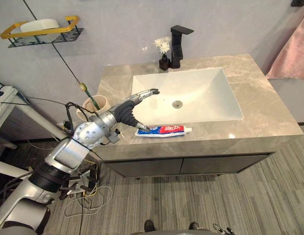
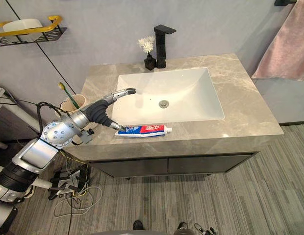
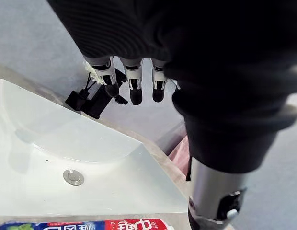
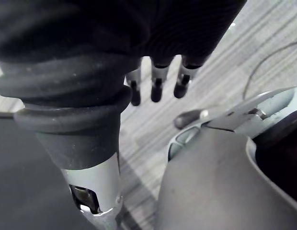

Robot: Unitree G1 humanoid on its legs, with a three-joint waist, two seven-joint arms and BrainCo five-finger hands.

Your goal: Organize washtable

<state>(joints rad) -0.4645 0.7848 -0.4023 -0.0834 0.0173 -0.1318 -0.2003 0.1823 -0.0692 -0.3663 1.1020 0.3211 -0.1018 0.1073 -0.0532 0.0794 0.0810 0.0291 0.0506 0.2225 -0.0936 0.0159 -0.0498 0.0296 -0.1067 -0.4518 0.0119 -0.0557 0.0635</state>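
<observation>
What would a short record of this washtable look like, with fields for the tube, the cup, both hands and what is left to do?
tube: lies flat on the counter's front strip, before the sink, cap to the right
cup: at the counter's left edge, holding a toothbrush
left hand: open, fingers straight over the sink's left rim, thumb tip at the tube's left end
right hand: open, low above the floor
left to do: tube not yet grasped
</observation>
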